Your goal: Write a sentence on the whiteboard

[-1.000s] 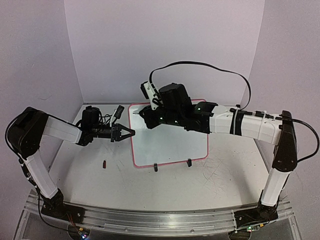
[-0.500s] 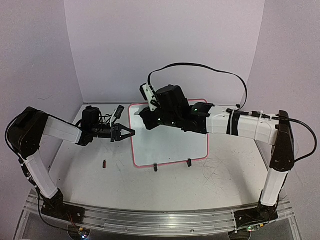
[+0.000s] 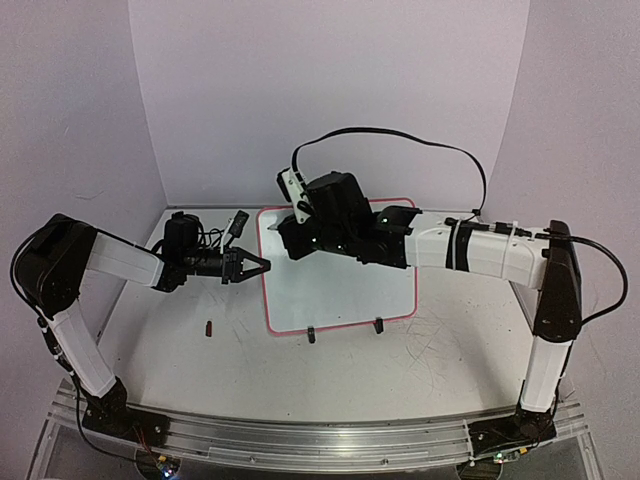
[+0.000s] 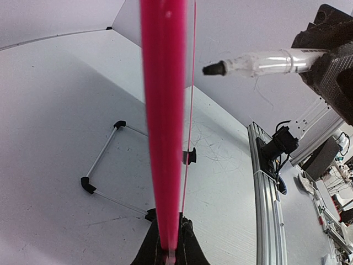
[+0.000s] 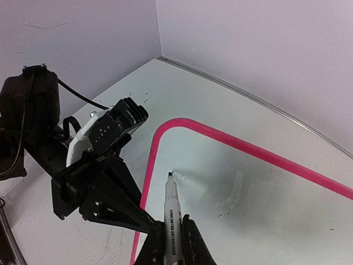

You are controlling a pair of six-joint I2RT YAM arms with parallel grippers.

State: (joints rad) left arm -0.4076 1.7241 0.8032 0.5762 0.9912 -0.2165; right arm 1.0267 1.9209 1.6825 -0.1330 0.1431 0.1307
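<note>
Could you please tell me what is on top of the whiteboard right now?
The marker, held in the right gripper, has its tip at the whiteboard near one corner. No lettering shows on the bare part. From above, the right arm hides the board's upper part.

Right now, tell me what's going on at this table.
The left gripper is clamped on the left edge of the whiteboard, apparently steadying it. The right gripper holds a marker, uncapped, with its tip at the board's far-left corner. Whether the tip touches the surface cannot be told. No lettering shows on the board yet, only a tiny dark mark at the tip, so the writing looks to be at its very start.
</note>
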